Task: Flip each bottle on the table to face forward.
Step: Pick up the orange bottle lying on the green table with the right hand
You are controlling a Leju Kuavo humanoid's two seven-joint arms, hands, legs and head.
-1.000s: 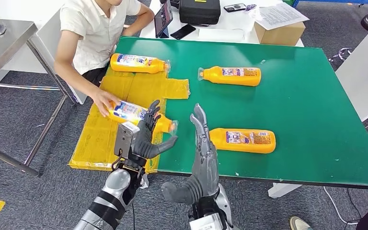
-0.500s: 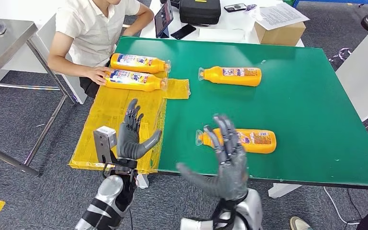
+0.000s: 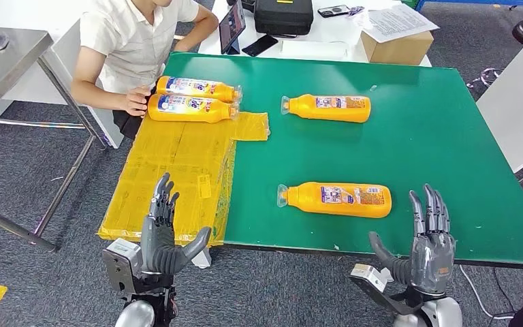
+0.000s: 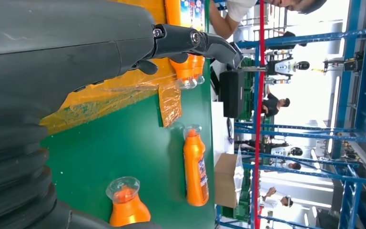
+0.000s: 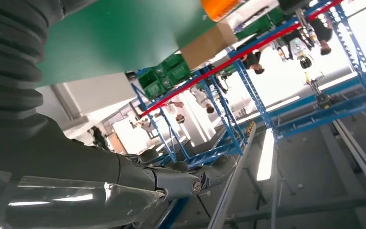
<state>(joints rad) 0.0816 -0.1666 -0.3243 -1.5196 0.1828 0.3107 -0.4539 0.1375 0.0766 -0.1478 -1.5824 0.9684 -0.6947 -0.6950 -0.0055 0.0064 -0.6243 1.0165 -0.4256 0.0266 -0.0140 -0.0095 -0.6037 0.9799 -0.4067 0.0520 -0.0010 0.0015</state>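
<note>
Left hand and right hand hang spread and empty off the table's near edge. Nearest bottle lies between them, just ahead; a one-sided push risks rolling it. Beyond, another bottle; a person's hand invites collision.

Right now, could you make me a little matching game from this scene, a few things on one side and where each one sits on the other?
Things:
1. cardboard box
2. near bottle
3. black case
4. person's hand

Places:
A. on the white table, beside a tablet
B. lying alone on the green table near the robot's edge
C. at the base of two bottles lying on the yellow sheet
D. on the white table's right end, papers above it

Pairs: 1-D, 2-B, 3-A, 4-C
</note>
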